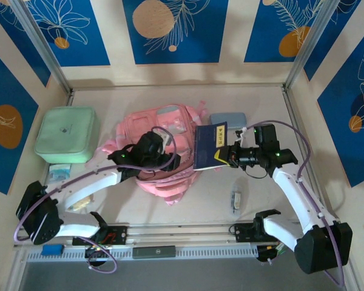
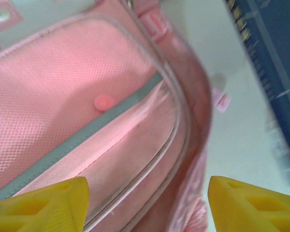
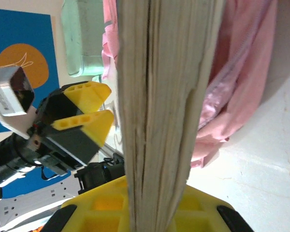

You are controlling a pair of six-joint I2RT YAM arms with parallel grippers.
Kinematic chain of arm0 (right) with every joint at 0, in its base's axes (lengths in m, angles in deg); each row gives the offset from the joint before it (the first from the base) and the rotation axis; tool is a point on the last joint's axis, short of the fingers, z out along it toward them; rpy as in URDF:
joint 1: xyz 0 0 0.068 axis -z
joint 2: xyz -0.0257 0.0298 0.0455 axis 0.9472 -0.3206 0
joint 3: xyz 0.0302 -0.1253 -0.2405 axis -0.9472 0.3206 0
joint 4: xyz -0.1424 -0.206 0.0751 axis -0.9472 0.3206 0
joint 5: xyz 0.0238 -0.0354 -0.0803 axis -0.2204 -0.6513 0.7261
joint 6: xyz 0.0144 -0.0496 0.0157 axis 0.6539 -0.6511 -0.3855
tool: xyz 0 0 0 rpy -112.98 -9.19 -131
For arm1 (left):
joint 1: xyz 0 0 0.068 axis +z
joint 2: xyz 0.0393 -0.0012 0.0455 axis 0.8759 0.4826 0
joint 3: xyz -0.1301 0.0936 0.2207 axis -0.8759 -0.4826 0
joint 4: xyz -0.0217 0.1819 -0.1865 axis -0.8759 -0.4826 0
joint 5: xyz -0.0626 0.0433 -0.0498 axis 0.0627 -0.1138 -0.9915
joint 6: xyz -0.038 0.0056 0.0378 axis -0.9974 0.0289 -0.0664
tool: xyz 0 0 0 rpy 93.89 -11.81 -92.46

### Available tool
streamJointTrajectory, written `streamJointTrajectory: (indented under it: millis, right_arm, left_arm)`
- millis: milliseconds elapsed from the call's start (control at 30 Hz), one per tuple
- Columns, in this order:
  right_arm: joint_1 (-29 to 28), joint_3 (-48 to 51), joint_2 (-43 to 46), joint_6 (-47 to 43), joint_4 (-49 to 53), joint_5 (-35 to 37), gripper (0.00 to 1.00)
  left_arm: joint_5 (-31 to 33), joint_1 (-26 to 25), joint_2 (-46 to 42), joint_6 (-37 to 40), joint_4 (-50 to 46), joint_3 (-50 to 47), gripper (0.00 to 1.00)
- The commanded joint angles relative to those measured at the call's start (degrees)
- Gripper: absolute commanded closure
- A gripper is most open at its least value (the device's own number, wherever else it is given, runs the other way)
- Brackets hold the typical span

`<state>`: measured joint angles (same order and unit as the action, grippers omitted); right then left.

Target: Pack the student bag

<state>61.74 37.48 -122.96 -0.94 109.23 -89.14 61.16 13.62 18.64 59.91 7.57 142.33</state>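
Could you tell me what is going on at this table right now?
The right gripper is clamped on the edge of a blue-covered book, holding it just beside the pink student bag. The left gripper is open over the bag, at what looks like its open compartment, and holds nothing. The book is not in the bag yet. A mint-green case sits on the table on the bag's other side.
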Motion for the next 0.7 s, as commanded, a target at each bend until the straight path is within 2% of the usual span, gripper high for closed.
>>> streamJointTrajectory:
  millis: [0, 133, 267, 367, 433, 600, 667]
  right_arm:
    - [1.5, 1.2, 1.5, -1.5, 2.7, -2.2, 1.0]
    - [3.4, 1.6, 1.7, -2.4, 4.4, -1.9, 1.0]
    - [4.3, 2.6, 2.1, -1.4, 2.8, -3.5, 1.0]
    - [4.4, 3.1, 2.2, -1.4, 2.6, -3.5, 1.0]
    - [4.6, 3.5, 2.2, -1.2, 2.6, -3.5, 1.0]
    - [5.7, 3.4, 2.4, -1.7, 2.7, -4.3, 1.0]
    - [6.0, 3.3, 2.4, -1.8, 2.8, -4.4, 1.0]
  left_arm:
    - [5.2, -2.1, 4.0, 11.8, -5.5, 2.9, 0.33]
    - [8.6, -4.3, 9.8, 19.3, -5.6, 5.4, 0.32]
    - [17.3, -4.7, 14.3, 20.6, -4.7, 7.7, 0.34]
    - [20.4, -4.7, 15.6, 20.4, -2.9, 7.9, 0.36]
    - [21.4, -4.5, 16.1, 20.1, -1.2, 7.3, 0.38]
    - [19.4, -4.0, 19.2, 21.2, -1.1, 8.5, 0.49]
    - [19.1, -3.8, 19.9, 21.4, -2.8, 9.7, 0.57]
